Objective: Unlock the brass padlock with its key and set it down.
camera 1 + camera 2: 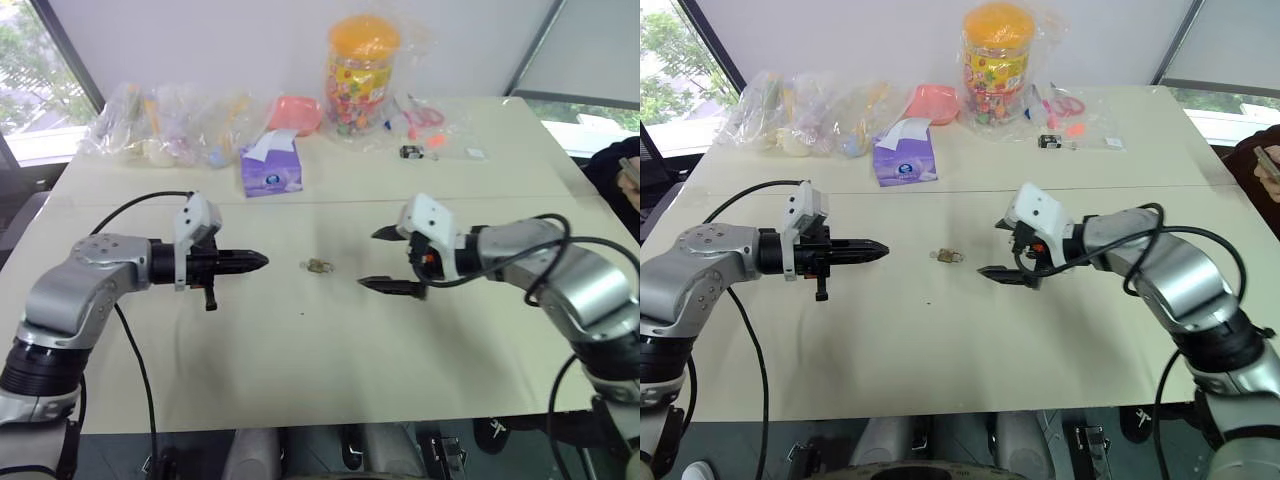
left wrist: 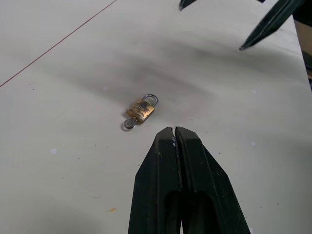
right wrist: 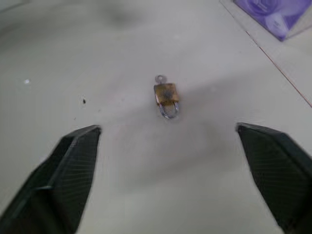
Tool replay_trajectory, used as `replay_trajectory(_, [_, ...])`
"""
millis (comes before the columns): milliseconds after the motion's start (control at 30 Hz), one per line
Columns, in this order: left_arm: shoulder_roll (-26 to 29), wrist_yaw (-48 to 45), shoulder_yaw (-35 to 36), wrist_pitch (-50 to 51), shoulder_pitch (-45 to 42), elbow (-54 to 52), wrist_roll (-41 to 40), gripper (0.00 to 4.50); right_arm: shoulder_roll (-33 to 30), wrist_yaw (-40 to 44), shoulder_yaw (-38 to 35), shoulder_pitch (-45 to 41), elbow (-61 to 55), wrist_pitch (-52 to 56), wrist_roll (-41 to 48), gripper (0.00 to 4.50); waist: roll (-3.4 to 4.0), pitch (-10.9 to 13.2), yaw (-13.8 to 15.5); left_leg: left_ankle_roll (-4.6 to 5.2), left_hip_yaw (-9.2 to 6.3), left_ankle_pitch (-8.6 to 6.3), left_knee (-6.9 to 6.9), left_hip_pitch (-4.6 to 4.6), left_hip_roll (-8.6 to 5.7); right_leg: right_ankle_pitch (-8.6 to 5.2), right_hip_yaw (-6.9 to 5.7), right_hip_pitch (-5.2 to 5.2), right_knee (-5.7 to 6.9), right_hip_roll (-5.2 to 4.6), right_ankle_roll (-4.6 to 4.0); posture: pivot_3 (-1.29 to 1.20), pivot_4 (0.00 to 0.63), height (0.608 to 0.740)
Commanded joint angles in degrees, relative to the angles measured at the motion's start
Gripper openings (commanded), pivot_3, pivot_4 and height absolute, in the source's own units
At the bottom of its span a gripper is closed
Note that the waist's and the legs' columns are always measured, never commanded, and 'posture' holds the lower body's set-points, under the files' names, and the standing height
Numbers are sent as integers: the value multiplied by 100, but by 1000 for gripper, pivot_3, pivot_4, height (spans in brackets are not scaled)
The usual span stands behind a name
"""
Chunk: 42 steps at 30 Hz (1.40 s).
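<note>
Lying flat on the cream-white surface [image 1: 330, 350], the tiny golden-brass padlock with its thin silver shackle [image 2: 142, 109] rests between our two tools, touching neither, with the small silvery metal key [image 2: 129, 123] seated in its bottom end. Our left tool [image 1: 262, 262] has its black fingers pressed together and points at the lock. Our right tool [image 1: 379, 258] faces it with fingers spread wide apart, gripping nothing.

Head stereo pair looked fwd and down over table [image 1: 330, 360], both arms in frame. Wrist cams sat low, close, facing each other across padlock [image 2: 142, 109]; all four shared it.
</note>
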Motion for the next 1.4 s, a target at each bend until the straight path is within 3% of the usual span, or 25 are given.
replay_trajectory(33, [124, -68, 72, -244, -35, -36, 154, 0, 322, 128, 318, -446, 443, -90, -356, 4384, 0, 0, 2, 0, 0, 0, 0, 0, 0, 2, 0, -2, 4, 0, 3, 0, 150, 740])
replay_trajectory(167, [142, -167, -119, -559, -8, 14, 433, 0, 1113, 300, 917, -1143, 1380, 240, -624, 4384, 1, 0, -15, -1, 2, 1, 1, 1, 1, 5, 0, -6, 13, 3, 9, 0, 150, 740])
replay_trajectory(400, [131, -239, -114, -691, 27, 41, 542, 0, 1854, 486, 1458, -1565, 2218, 55, -1162, 4384, 1, 0, -7, -1, 5, 1, 0, -8, 1, 8, -2, -13, 15, -1, 13, 0, 150, 740])
replay_trajectory(833, [169, -239, -50, -675, 158, -87, 545, 0, 2294, 675, 1751, -1617, 3774, -941, -2282, 4384, 2, 1, -83, -1, 6, 1, 1, -5, 1, 8, -2, -10, 20, -1, 13, 0, 150, 740])
replay_trajectory(933, [185, -247, -44, -677, 167, -98, 549, 0, 2393, 689, 1748, -1582, 3846, -967, -2391, 3490, 3, 0, -100, -2, 6, 2, 1, -1, 1, 9, -2, -9, 25, -1, 14, 0, 150, 740])
replay_trajectory(1100, [200, -253, -48, -676, 168, -107, 556, 0, 2663, 628, 1676, -1565, 3808, -800, -2529, 938, 3, 0, -117, -3, 5, 2, 1, 1, 3, 8, -1, -8, 25, 2, 13, 0, 150, 740])
replay_trajectory(1133, [201, -253, -51, -675, 166, -107, 555, 0, 2707, 600, 1692, -1547, 3800, -771, -2584, 628, 3, -1, -124, -3, 5, 2, 1, 2, 3, 8, -1, -8, 26, 2, 13, 0, 150, 740])
replay_trajectory(1400, [154, -276, -106, -703, 91, -18, 586, 0, 2528, 204, 1623, -1280, 3116, -1057, -3185, 654, 4, -2, -125, -3, 6, 2, 1, 7, 5, 8, 0, -7, 30, 5, 12, 0, 150, 740])
